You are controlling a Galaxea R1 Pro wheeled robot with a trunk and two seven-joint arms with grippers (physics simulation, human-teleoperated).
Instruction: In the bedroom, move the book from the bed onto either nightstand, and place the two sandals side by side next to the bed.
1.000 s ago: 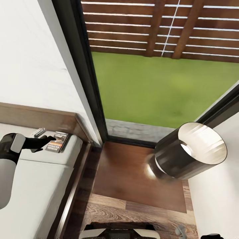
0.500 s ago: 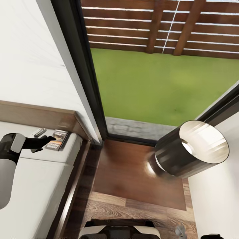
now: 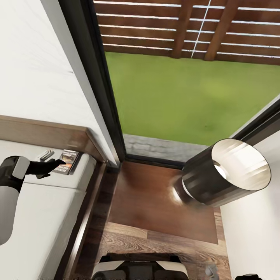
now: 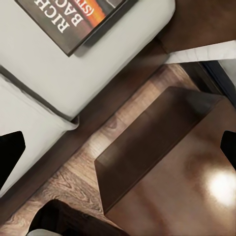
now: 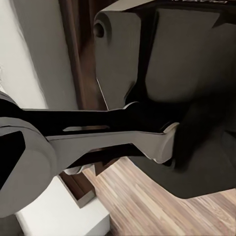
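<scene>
My left gripper (image 3: 58, 162) spread open just short of the book (image 3: 67, 161), book flat on the bed's (image 3: 50, 202) mattress corner by the headboard, nightstand (image 3: 155, 202) beside the bed carrying a lamp (image 3: 225, 173), right gripper's state unclear

Items showing, by count:

- Book (image 3: 68, 161): one, lying flat on the mattress just ahead of the left gripper (image 3: 58, 163) fingertips.
- Bed (image 3: 46, 210): one, extending beneath that gripper.
- Nightstand (image 3: 155, 202): one, standing beside the bed, off to the gripper's right.
- Lamp (image 3: 225, 177): one, with a dark cylindrical shade, sitting on the nightstand top, well apart from the gripper.
- Window (image 3: 101, 85): one, black-framed, rising beyond the nightstand.
- Small grey object (image 3: 46, 154): one, lying near the book; kind unclear.
</scene>
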